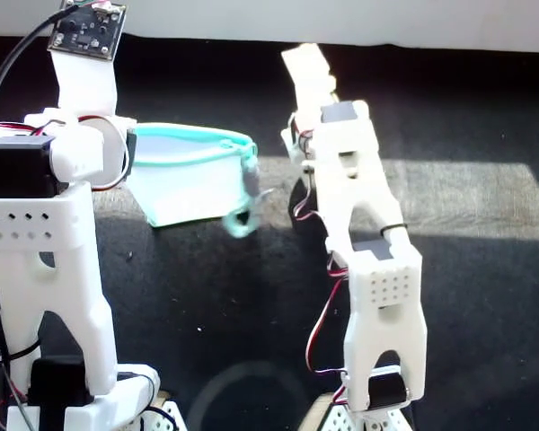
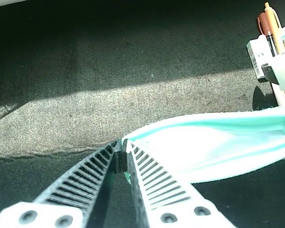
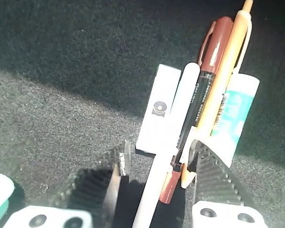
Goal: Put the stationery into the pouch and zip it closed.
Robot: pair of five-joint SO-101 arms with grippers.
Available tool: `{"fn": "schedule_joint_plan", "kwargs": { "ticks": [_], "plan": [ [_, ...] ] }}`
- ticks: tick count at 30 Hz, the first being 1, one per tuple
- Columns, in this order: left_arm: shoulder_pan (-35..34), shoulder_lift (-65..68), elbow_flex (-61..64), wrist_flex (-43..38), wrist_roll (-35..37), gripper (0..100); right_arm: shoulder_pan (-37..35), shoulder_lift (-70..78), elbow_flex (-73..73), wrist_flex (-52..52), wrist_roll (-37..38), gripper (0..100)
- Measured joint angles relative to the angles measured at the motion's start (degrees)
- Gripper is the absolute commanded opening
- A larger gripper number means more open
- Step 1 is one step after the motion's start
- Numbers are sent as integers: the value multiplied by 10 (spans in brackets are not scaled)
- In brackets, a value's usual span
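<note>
Now the right gripper stands parted astride the stationery on the bench — long axis running out between its jaws — while the left gripper, pinched on a corner of the pouch, holds it just alongside.

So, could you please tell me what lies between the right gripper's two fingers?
In the right wrist view, the open right gripper straddles the near ends of a white pen, a brown pen and an orange pen.
</note>
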Motion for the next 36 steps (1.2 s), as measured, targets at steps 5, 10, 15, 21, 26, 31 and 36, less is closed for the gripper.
{"fn": "schedule_joint_plan", "kwargs": {
  "ticks": [5, 10, 15, 21, 26, 31, 36],
  "plan": [
    [0, 0, 0, 0, 0, 9, -1, 49, -11, -4, 0, 197],
    [0, 0, 0, 0, 0, 9, -1, 110, -95, 6, 1, 193],
    [0, 0, 0, 0, 0, 9, -1, 166, -198, 62, 1, 2],
    [0, 0, 0, 0, 0, 9, 0, 195, -320, 142, 0, 5],
    [0, 0, 0, 0, 0, 9, -1, 195, -414, 208, 0, 5],
    [0, 0, 0, 0, 0, 9, -1, 195, -481, 276, 0, 9],
    [0, 0, 0, 0, 0, 9, -1, 201, -499, 285, 0, 115]
  ]
}}
